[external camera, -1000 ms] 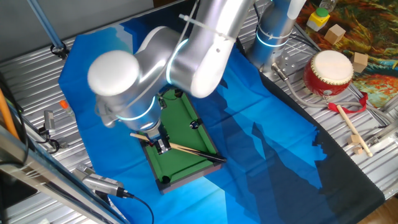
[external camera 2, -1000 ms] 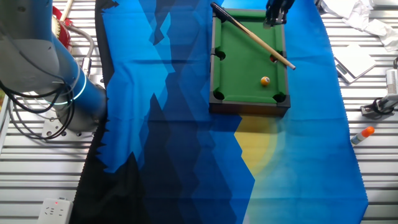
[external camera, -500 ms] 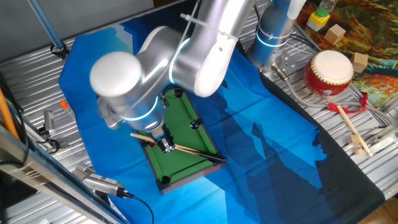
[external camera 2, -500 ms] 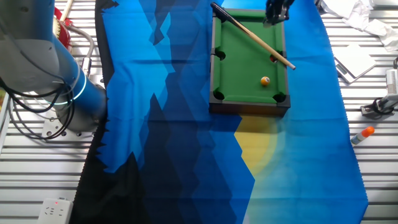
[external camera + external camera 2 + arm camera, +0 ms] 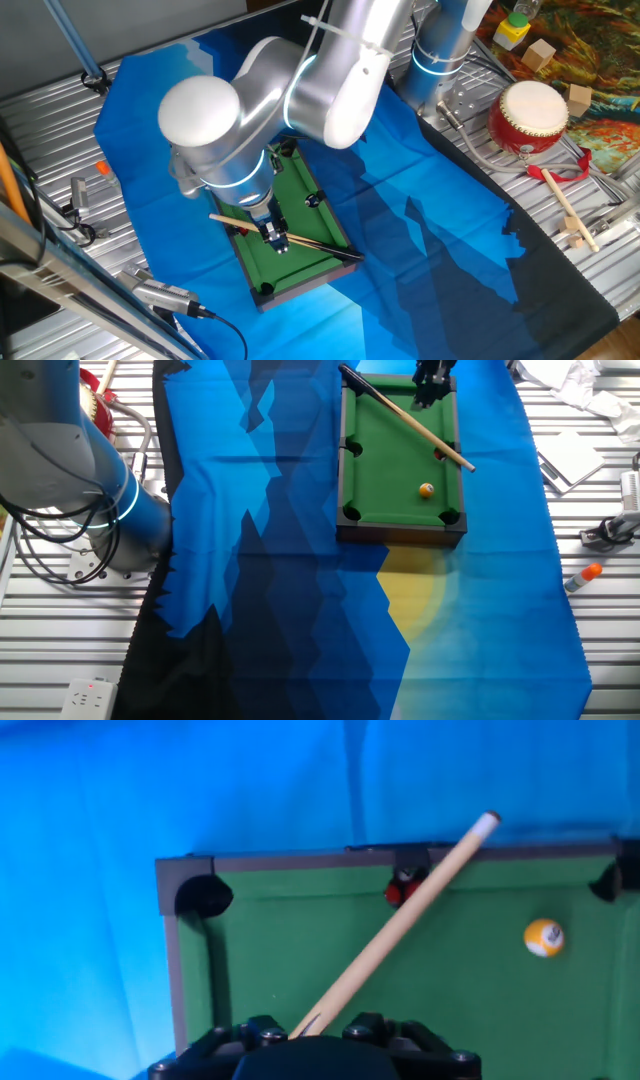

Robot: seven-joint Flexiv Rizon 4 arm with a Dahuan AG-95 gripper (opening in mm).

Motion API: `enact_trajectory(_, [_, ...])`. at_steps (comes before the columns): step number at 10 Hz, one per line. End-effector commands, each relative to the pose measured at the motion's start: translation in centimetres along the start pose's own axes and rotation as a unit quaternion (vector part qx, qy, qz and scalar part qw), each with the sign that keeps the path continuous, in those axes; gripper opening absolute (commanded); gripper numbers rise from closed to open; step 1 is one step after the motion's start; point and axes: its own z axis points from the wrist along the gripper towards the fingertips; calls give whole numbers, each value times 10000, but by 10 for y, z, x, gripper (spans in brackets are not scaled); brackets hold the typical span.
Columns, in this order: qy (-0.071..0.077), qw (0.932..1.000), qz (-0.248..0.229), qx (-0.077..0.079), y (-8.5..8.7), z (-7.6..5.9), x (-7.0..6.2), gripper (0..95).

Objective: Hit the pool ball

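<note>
The pool ball is tiny and orange-yellow, and rests on the green felt of a mini pool table. In the hand view the pool ball lies to the right. A wooden cue stick lies slantwise across the table. A tiny red ball sits beside the cue at a side pocket. My gripper hovers over the cue's middle, open. The cue runs out from beneath its fingers. In one fixed view the arm hides the pool ball.
A blue cloth covers the metal table under the pool table. A red drum, a drumstick and wooden blocks lie at the right. An orange-capped marker lies beyond the cloth's edge.
My gripper has shifted sideways along the table's end to sit over the cue. The cue and the balls have not moved.
</note>
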Motion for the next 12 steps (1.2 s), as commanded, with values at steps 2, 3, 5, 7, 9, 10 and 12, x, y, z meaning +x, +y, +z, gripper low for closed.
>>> enact_trajectory(2, [-28, 9992, 357, 183, -6, 6, -1, 570])
enact_trajectory(3, [-32, 9992, 357, 185, -10, 12, 0, 380])
enact_trajectory(5, [-58, 9992, 356, 176, -15, 25, -3, 380])
enact_trajectory(7, [-134, 9992, 352, 137, -18, 34, -7, 380])
enact_trajectory(9, [-162, 9993, 341, 63, -19, 36, -8, 380])
enact_trajectory(10, [-162, 9993, 339, 51, -18, 36, -8, 380])
enact_trajectory(12, [-165, 9993, 340, 55, -19, 39, -8, 380])
